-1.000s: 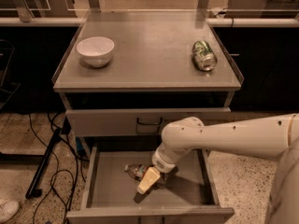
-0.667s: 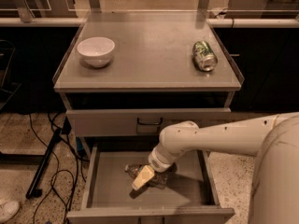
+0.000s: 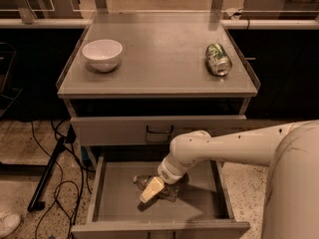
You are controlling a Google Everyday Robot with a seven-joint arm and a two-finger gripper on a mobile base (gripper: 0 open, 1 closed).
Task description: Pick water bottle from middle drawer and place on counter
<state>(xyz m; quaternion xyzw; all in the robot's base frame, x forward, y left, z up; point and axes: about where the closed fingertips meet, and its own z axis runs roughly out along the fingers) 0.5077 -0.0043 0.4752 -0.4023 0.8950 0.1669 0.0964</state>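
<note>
The middle drawer (image 3: 117, 203) is pulled out at the bottom of the cabinet. The water bottle (image 3: 141, 182) lies on its side on the drawer floor, near the middle. The claw (image 3: 152, 189) is down in the drawer, right on top of the bottle and hiding part of it. I cannot tell if the claw is spread or pinching the bottle. The big white arm (image 3: 224, 146) comes in from the right and crosses over the drawer's right wall.

Just above the back of the open drawer is a shut drawer front with a dark handle (image 3: 159, 130). It hangs over the back of the open drawer, close to the arm's bent part.

On the bench (image 3: 159, 44) a white bowl (image 3: 102, 54) stands upright near the left side. A green can (image 3: 218, 59) lies on its side near the right side. A wide bare stretch of bench lies between them. Low clear edges run along the bench's sides.

The drawer has low walls on the left and right and a front lip. Its floor is bare to the left of the bottle.

Black cables (image 3: 52, 178) lie on the speckled floor (image 3: 244, 183) to the left of the cabinet.
</note>
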